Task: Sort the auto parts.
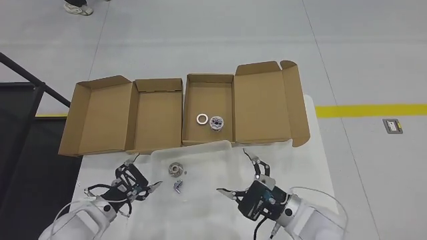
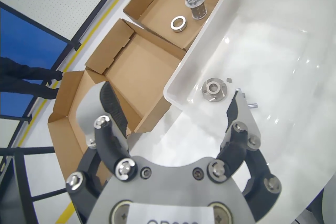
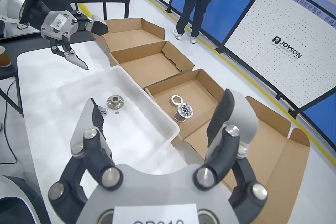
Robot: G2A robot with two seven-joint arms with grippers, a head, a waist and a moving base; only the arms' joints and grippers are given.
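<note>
White table [image 1: 297,167] carries everything. Over its near edge, the left gripper [image 2: 170,93] hangs with its fingers spread wide and nothing between them. The right gripper [image 3: 160,99], over the same edge toward the other corner, is equally spread and empty.

Just beyond them sits a shallow white tray [image 2: 199,34]. Near its left end lies a flanged metal hub [image 2: 213,88], flat on its flange with the collar up. A small pin [image 2: 253,105] rests close beside it.

Hub and pin look like solid, stiff, smooth metal, likely dense for their size and prone to skid on the slick tray floor. Pinching the hub across its raised collar seems surer than across the thin flange.

Along the far edge stand two open cardboard boxes. The left box [image 1: 159,120] holds nothing. The right box [image 1: 207,97] holds a steel ring [image 2: 172,25] and a toothed cylinder [image 2: 197,7].
</note>
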